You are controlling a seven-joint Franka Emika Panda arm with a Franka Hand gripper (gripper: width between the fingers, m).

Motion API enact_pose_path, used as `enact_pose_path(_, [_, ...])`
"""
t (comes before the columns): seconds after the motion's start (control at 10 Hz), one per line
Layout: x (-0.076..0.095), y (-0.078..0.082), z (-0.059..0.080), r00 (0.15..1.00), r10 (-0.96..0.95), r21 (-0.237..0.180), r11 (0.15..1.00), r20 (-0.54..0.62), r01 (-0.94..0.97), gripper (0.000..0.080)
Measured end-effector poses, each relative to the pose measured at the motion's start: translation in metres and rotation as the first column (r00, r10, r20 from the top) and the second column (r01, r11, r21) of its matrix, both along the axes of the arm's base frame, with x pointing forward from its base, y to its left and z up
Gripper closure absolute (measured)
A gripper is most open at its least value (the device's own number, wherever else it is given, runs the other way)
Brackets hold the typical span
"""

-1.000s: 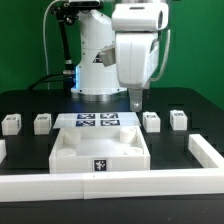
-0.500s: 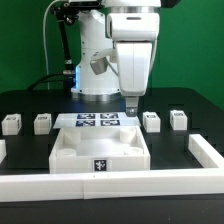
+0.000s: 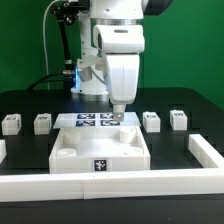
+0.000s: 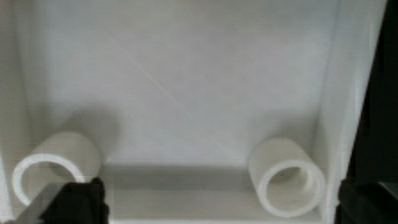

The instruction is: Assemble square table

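The square table's top is a white slab with raised corner sockets, lying at the middle front with a tag on its near edge. Several short white leg posts stand in a row behind it: two on the exterior view's left and two on the right. My gripper hangs open above the slab's far edge, holding nothing. In the wrist view the slab fills the picture with two round sockets, and my gripper shows dark fingertips apart on either side.
The marker board lies flat just behind the slab. A low white wall runs along the front and up the right side. The robot's base stands at the back.
The arm has swung toward the exterior view's left, from beside the right legs to over the slab's far edge. The gripper stayed open.
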State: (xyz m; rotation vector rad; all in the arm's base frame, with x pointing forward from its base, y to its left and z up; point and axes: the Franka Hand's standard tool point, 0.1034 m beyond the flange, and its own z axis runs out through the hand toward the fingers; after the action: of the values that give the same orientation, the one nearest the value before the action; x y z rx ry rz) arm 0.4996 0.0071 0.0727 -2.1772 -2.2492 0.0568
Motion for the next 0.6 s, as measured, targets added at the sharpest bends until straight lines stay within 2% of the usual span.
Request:
enact_pose_path(0.2, [-0.002,-0.001,-0.002,1.000,-0.003,0.000,1.000,-0.005,0.003,0.0150])
enact_pose_path(0.6, [-0.039,-0.014,-0.031,1.000,-0.026,0.015,1.000,-0.018,0.026,0.0150])
